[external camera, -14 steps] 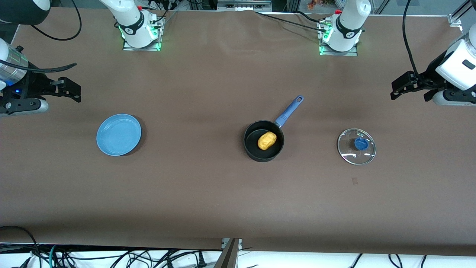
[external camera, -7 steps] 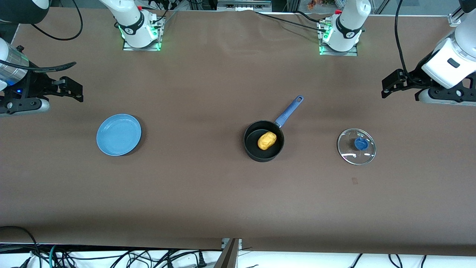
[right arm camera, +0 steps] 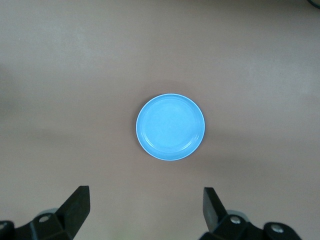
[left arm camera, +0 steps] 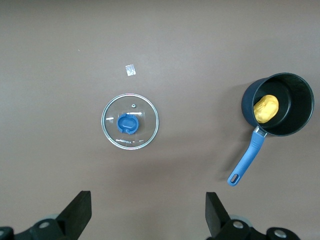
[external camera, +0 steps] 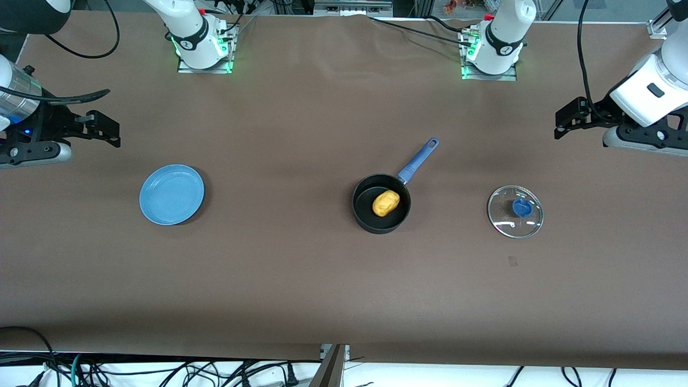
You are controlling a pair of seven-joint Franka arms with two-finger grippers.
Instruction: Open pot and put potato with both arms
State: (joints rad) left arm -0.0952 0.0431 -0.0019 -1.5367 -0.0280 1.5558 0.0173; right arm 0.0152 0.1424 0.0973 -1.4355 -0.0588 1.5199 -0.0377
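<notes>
1. Left gripper (external camera: 571,119) hangs with fingers spread wide and nothing between them, over bare table at the left arm's end.
2. Right gripper (external camera: 103,130) is likewise wide and empty, over the right arm's end, with the blue plate (external camera: 172,194) close beneath and toward the front camera from it.
3. Lid (external camera: 515,211) lies flat on the table, knob up, just off the left gripper and apart from the pot (external camera: 381,203).
4. Potato (external camera: 385,202) sits inside the open pot, with its long axis slanted roughly along the blue handle (external camera: 417,160).
5. Judged from this layout, both task steps appear done; no further reach is evident.
6. Pot lies nearer the left gripper than the right. Open table surrounds every item, so retreat paths look unobstructed.
</notes>
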